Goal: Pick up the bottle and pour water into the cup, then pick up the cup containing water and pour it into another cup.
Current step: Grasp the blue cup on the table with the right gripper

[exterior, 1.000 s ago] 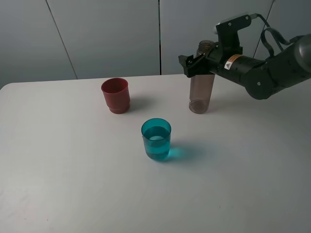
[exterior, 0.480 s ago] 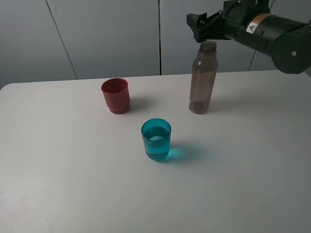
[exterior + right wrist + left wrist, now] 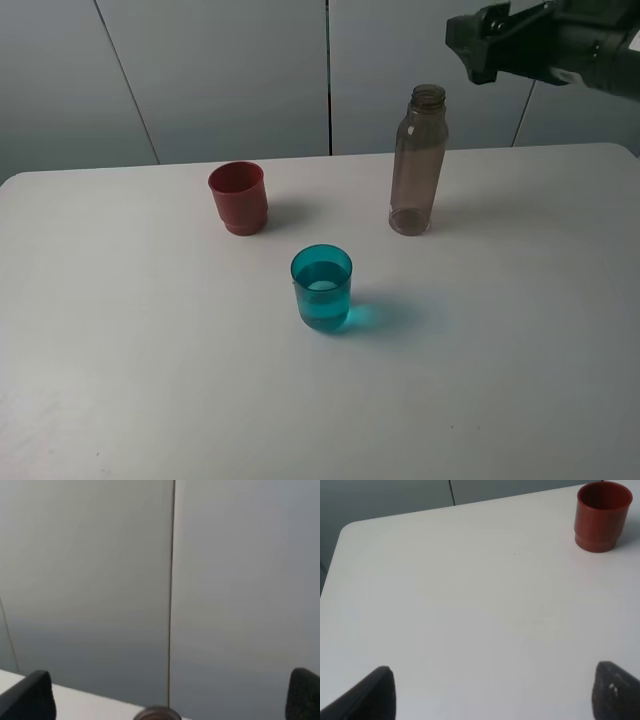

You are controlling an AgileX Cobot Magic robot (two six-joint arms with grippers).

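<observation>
The smoky grey-brown bottle [image 3: 418, 160] stands upright and uncapped on the white table [image 3: 150, 380], right of centre at the back. Only its mouth rim [image 3: 159, 713] shows in the right wrist view. The teal cup [image 3: 322, 288] holds water and stands in the middle. The red cup [image 3: 238, 197] stands back left and also shows in the left wrist view [image 3: 603, 516]. My right gripper [image 3: 476, 45] is open and empty, above and to the right of the bottle's mouth, clear of it. My left gripper [image 3: 492, 700] is open and empty over bare table, away from the red cup.
Grey wall panels [image 3: 230, 70] stand behind the table's far edge. The table's rounded far-left corner [image 3: 350, 527] shows in the left wrist view.
My right gripper has let go of the bottle and risen up and to the right, away from it. The bottle stays upright on the table. The cups have not moved.
</observation>
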